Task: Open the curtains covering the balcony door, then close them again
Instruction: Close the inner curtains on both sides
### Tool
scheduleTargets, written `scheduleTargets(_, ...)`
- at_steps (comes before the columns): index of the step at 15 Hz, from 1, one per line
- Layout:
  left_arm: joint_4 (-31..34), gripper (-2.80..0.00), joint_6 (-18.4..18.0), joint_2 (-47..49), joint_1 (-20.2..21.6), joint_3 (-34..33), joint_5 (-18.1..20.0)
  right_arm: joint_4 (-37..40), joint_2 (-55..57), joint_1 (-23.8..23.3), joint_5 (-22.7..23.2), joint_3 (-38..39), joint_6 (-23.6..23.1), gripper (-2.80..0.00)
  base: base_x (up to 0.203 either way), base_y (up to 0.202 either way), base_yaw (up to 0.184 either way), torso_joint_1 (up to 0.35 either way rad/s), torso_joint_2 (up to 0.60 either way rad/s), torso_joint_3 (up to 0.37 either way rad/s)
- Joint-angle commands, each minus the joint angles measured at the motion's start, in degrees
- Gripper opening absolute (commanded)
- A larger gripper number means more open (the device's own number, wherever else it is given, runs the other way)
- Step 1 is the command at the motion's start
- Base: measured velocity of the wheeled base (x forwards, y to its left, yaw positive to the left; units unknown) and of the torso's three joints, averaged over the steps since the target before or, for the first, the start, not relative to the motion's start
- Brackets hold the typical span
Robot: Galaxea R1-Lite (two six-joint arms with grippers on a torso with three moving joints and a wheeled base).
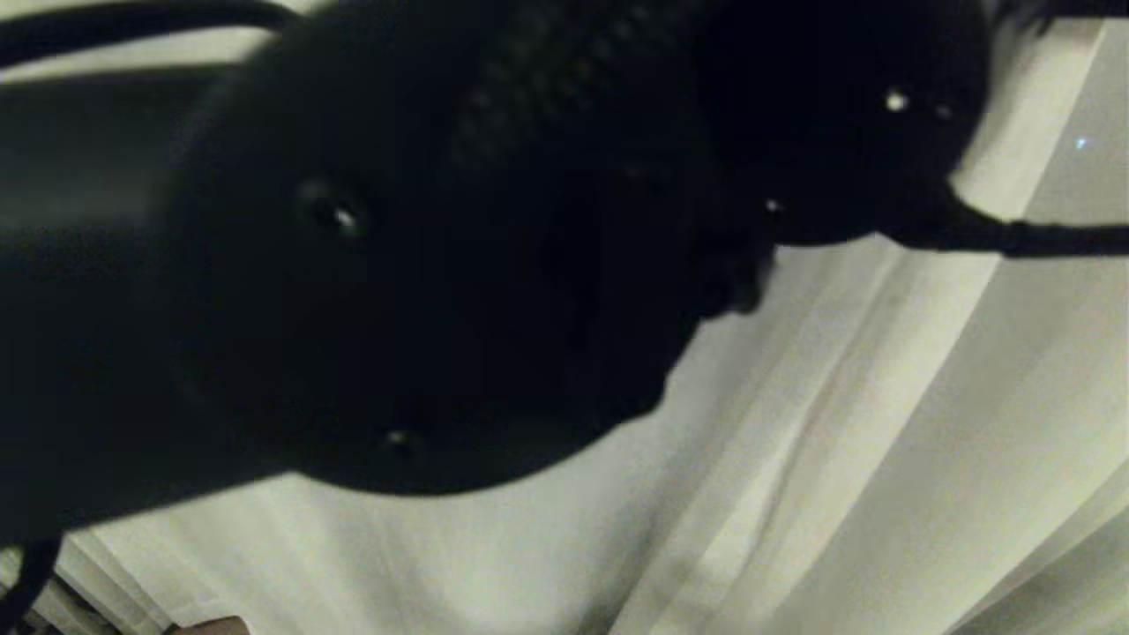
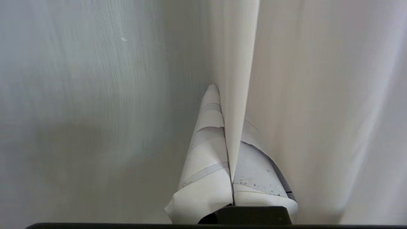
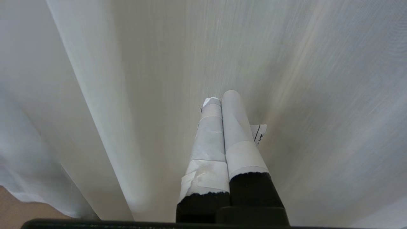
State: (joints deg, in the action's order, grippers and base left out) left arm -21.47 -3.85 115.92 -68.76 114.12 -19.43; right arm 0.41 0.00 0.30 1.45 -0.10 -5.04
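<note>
Pinching a pleat of the curtains point(image 2: 237, 63) between taped fingers point(image 2: 206, 152), left gripper point(image 2: 227, 127), right gripper point(image 3: 222, 101) fingers pressed together, empty, just before the fabric.

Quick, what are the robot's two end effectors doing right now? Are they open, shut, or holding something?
Left end effector: shut on a fold of the curtains.
Right end effector: shut, holding nothing, close in front of the curtains.
</note>
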Motion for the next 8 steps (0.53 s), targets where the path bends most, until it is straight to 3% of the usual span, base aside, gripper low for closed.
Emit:
scheduleTargets(1,0.29,-2.80,-0.05,3.28,-2.07,0.03,-0.18,0.02,0.09,0.05,0.04,0.01,-0.06,-2.80,0.000,0.000,0.000,0.000,0.00,0.000)
scheduleTargets(8,0.29,-2.80,-0.10,5.73,-6.02,0.05,-0.24,0.02,0.09,0.05,0.04,0.01,-0.06,-2.80,0.000,0.000,0.000,0.000,0.00,0.000)
